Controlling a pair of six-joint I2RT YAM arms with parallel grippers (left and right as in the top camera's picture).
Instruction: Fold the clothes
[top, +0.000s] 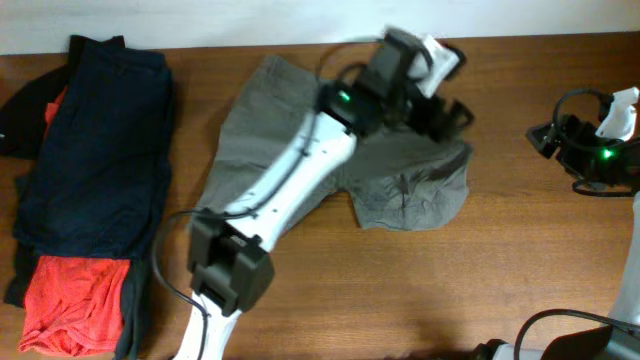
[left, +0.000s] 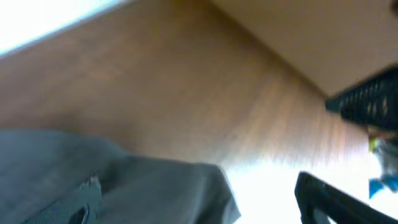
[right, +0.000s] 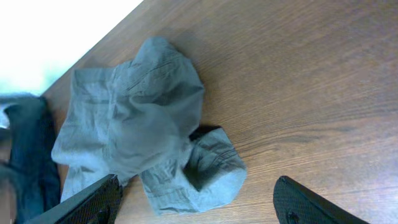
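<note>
left gripper (top: 445, 112) hangs blurred, jaws apart over bare table, nothing held. the shorts (top: 405, 195) lie just beneath and behind it. its wrist view is smeared, showing only a grey fold cut off below. the left arm (top: 300, 170) hides the shorts' middle. right gripper (right: 198, 186), wide and empty, is well apart from them, its fingers (right: 93, 200) in view.

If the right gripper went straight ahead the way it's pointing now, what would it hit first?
Probably the grey-olive shorts: the open right gripper points at their nearer leg, crumpled on the wooden table. Depth is unclear, so it could touch bare wood short of the cloth.
</note>
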